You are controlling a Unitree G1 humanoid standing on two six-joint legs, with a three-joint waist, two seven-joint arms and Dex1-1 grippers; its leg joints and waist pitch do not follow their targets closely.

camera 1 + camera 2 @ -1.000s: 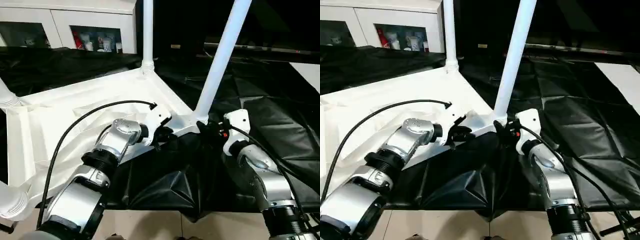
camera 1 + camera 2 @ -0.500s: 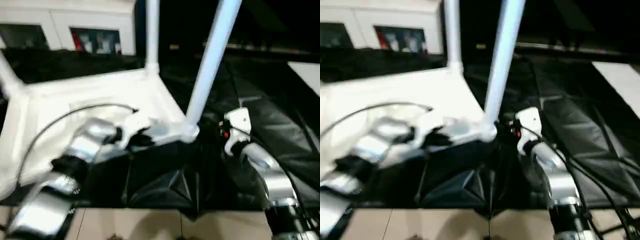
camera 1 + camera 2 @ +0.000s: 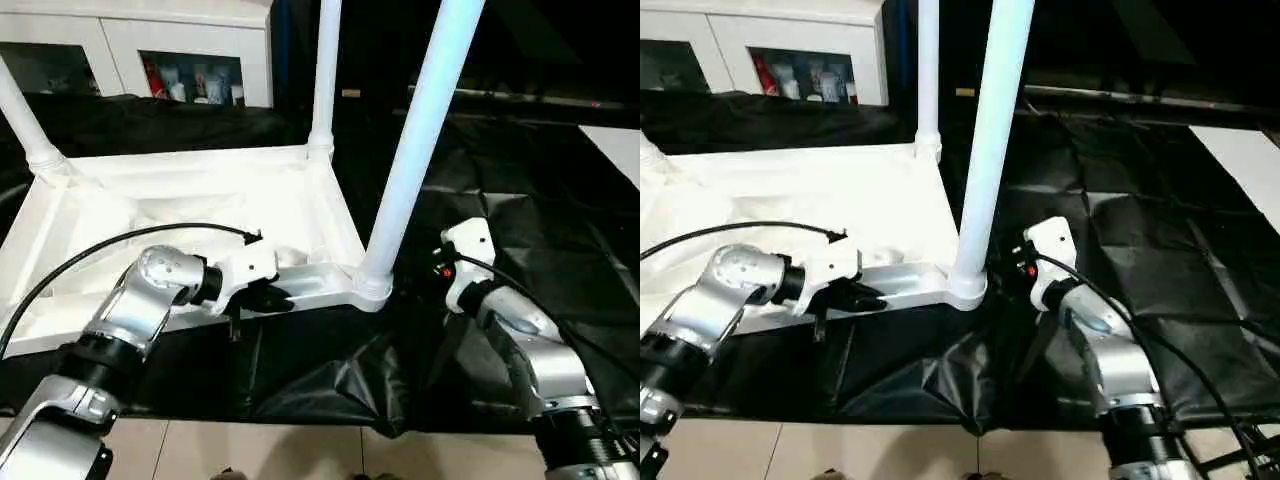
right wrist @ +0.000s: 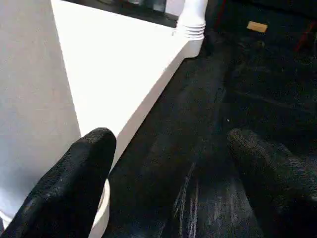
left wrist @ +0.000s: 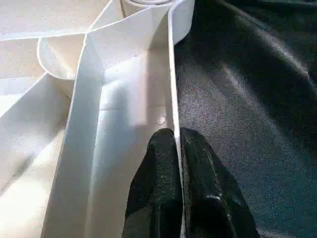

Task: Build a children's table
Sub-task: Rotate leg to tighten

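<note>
Black sheeting (image 3: pixel 520 170) spread over the whole work surface, creased near the front edge. White glass-door cabinet (image 3: pixel 130 50) at far left behind it.

Children's table top (image 3: pixel 180 215) lying upside down on the sheeting, left of centre, ribbed underside facing up. Legs standing upright in corner sockets: near-right leg (image 3: pixel 420 140), far-right leg (image 3: pixel 323 70), far-left leg (image 3: pixel 22 118). Near-right corner socket (image 3: pixel 372 288) seated against the sheeting just left of the right arm.

Left arm reaching in from near left, black cable looping over it. Left tool (image 5: pixel 177 148) clenched on the near rim of the top (image 5: pixel 172 89), one finger (image 5: pixel 158 173) inside the rim wall, the other outside on the sheeting side, a little left of the near-right socket. Same grip seen from the head at (image 3: pixel 855 297).

Right arm coming in from near right. Right tool (image 4: pixel 168 168) released, jaws spread wide, grasping nothing. One fingertip (image 4: pixel 86 163) just beside the base of the near-right leg and its socket, contact not clear; other fingertip (image 4: pixel 267 168) over bare sheeting, apart from the table. From the head, right tool (image 3: pixel 445 272) sitting just right of the socket.
</note>
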